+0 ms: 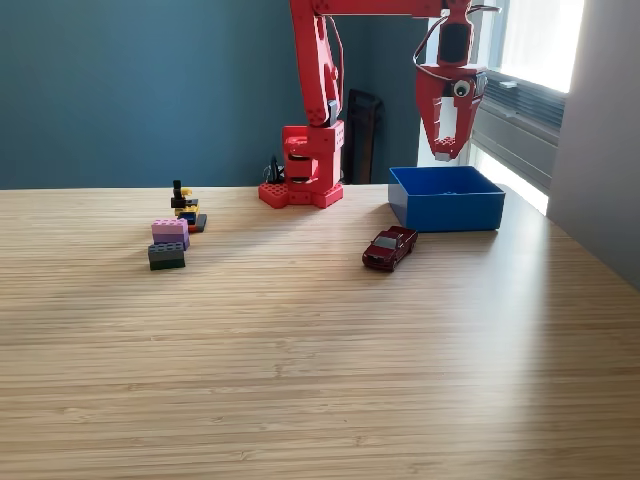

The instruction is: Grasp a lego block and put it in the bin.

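The lego blocks lie in a small group on the exterior view's left part of the pale wooden surface (300, 380): a lilac plastic brick (170, 232) sits on a purple one, behind a dark grey-green brick (166, 256), and just behind them is a low heap of small dark, yellow and red pieces (186, 208), too small to tell one from another. The bricks have hard, studded, box-like shapes. Well apart from them, on the exterior view's right, stands the shallow rectangular blue plastic bin (446, 210) with low smooth walls; I cannot see anything inside it from this angle. The red plastic pincer (447, 150) hangs above the bin, pointing down, with its jaws nearly shut, most likely on a small thing between them. So I judge that the arm is at the end of a carry: the next move calls for the jaws to open and let the thing drop into the bin. A small glossy dark red toy car (389, 247) stands between, near the bin, and the arm's red base (305, 170) is at the back of the surface.
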### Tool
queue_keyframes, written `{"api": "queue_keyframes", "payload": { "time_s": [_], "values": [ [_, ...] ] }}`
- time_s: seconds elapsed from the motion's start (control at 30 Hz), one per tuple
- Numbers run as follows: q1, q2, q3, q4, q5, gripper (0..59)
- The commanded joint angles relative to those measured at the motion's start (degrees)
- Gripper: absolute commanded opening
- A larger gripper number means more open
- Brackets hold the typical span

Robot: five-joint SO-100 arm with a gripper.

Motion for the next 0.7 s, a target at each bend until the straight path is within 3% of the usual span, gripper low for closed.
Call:
{"api": "queue_keyframes", "payload": {
  "time_s": [0.03,0.13,0.23,0.33,0.47,0.7],
  "values": [
    [-0.4,4.2,-3.0,-0.3,-1.2,0.8],
    [-0.1,4.2,-2.1,-0.3,-1.6,18.4],
    [0.5,4.2,-1.7,-0.3,-1.5,25.1],
    [2.2,4.2,-1.6,-0.3,-1.5,27.9],
    [6.9,4.2,-1.6,-0.2,-3.1,27.6],
    [26.7,4.2,-1.7,-0.5,-9.8,26.7]
  ]
}}
